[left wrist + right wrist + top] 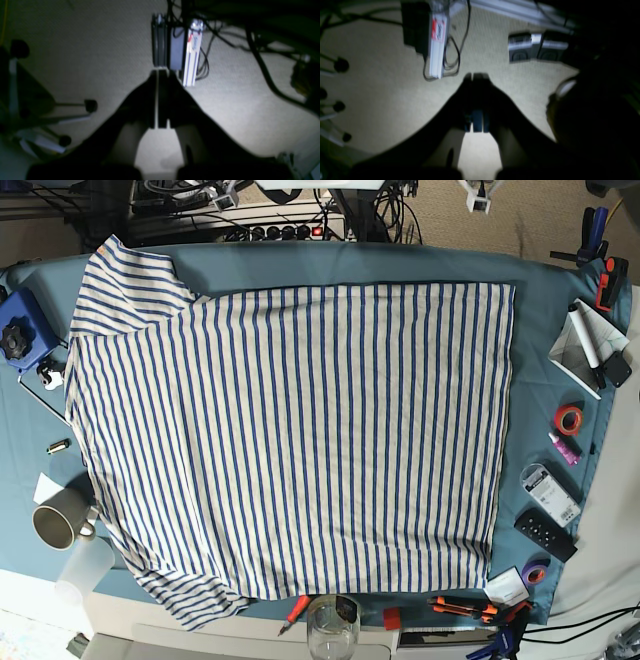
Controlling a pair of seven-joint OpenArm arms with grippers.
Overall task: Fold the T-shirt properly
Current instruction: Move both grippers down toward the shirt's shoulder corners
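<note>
The teal-blue table cloth (pixel 545 290) covers the work surface in the base view. The T-shirt (pixel 300 440), a large short-sleeved cloth garment in cream-white with narrow blue stripes, lies spread flat across most of that cloth. Its collar end and both sleeves are at the left; one sleeve reaches the far-left corner, the other the near-left edge. Its straight hem runs along the right side.

Both grippers appear at the far edge of the base view. Both wrist cameras look down at a pale carpeted floor (pixel 250 105), off the table.

The left gripper (pixel 160 73) is dark against the floor, its jaws pressed together with only a thin bright seam between them, and nothing is gripped. The right gripper (pixel 473 75) likewise has its jaws together and carries nothing.

Small items border the shirt:
- a grey metal mug (pixel 57 525) at the near left, touching the shirt edge;
- a blue block with a black knob (pixel 18 328) at the far left;
- a clear drinking glass (pixel 333 625) at the near edge;
- a black remote control (pixel 545 534) at the near right;
- a roll of red tape (pixel 570 419) at the right.
</note>
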